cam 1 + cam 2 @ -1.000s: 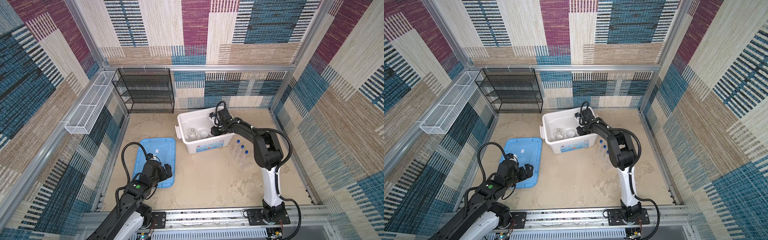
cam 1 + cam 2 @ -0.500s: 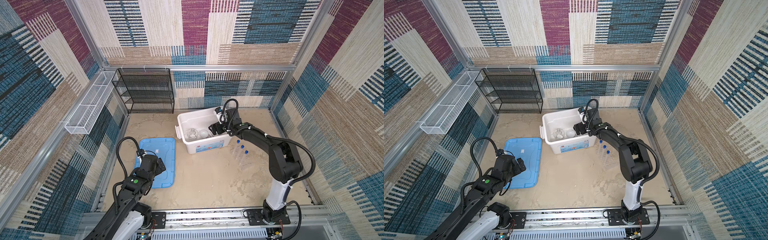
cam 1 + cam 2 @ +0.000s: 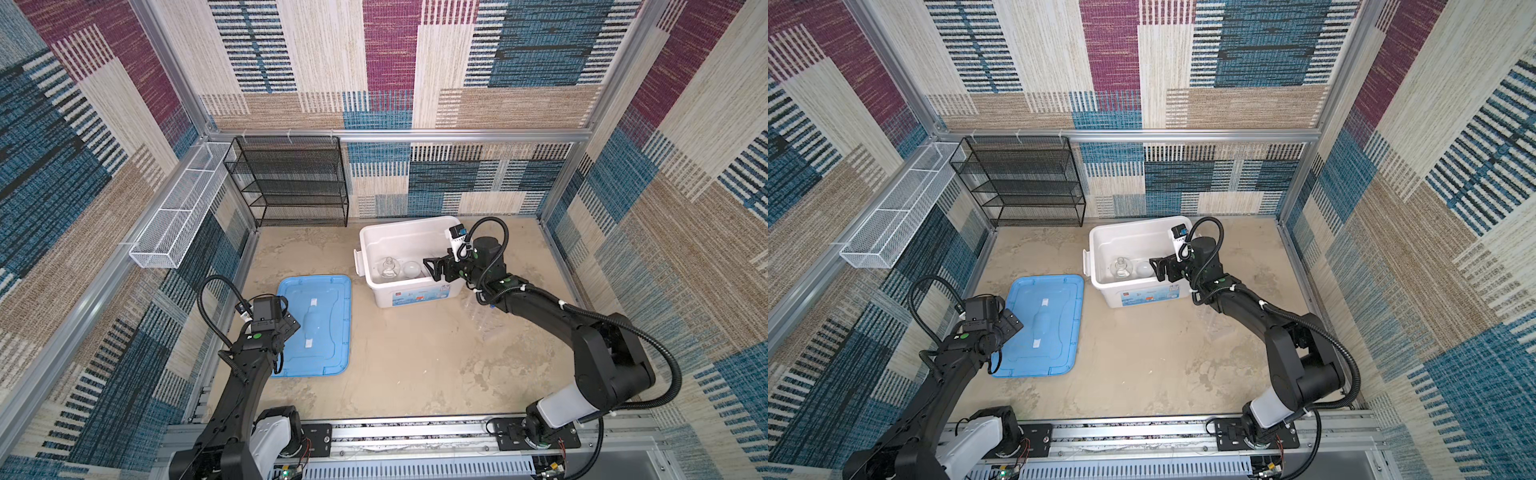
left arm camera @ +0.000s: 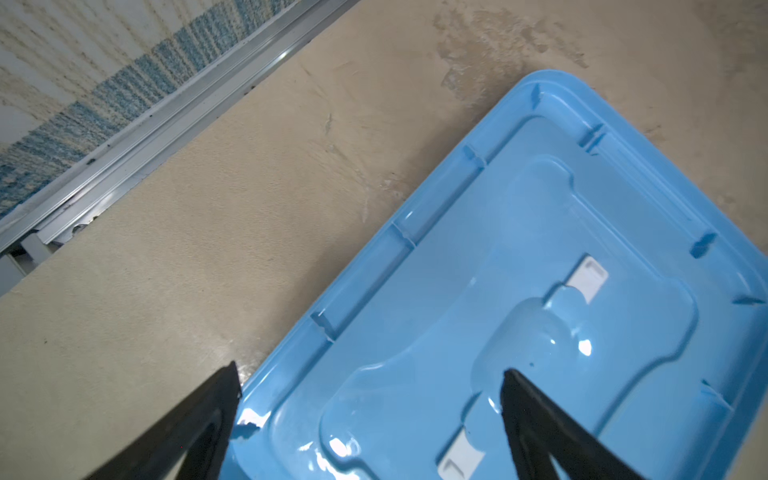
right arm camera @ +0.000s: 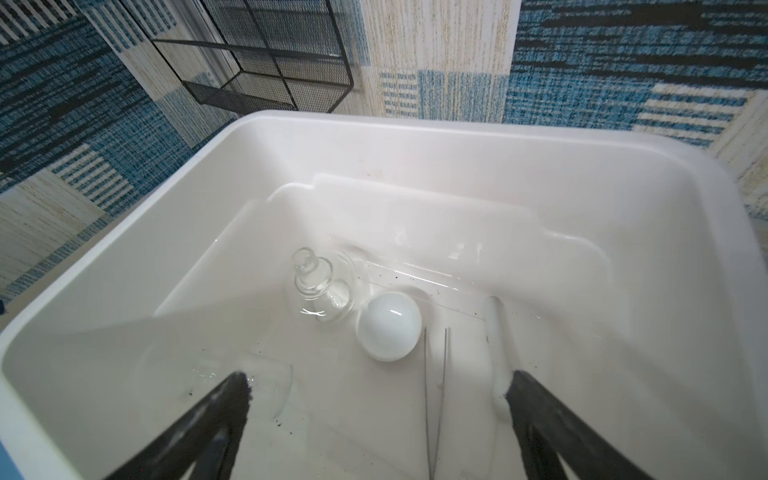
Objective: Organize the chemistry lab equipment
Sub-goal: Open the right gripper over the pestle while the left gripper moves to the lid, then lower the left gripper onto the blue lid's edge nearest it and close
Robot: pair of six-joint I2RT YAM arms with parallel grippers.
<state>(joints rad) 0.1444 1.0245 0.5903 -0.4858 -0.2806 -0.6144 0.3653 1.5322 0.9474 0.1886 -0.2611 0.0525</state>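
In the right wrist view, a clear stoppered glass flask (image 5: 318,291), a small white bowl (image 5: 388,326), thin metal tweezers (image 5: 436,395), a white pestle (image 5: 496,345) and a clear glass dish (image 5: 208,374) lie in the white bin (image 5: 415,137). My right gripper (image 5: 379,378) hangs open above them, holding nothing; both top views show it (image 3: 432,269) (image 3: 1156,270) over the bin's right front. Clear test tubes (image 3: 478,322) lie on the floor right of the bin, mostly under my right arm. My left gripper (image 4: 370,372) (image 3: 291,316) is open over the blue lid's (image 4: 540,291) left edge.
The blue lid (image 3: 316,324) lies flat on the sandy floor, left of the white bin (image 3: 370,241). A black wire rack (image 3: 291,183) stands against the back wall. A white mesh basket (image 3: 178,216) hangs on the left wall.
My right gripper's jaws opened wide over the bin, and that gripper rose. My left gripper drew back leftward to the lid's left edge.
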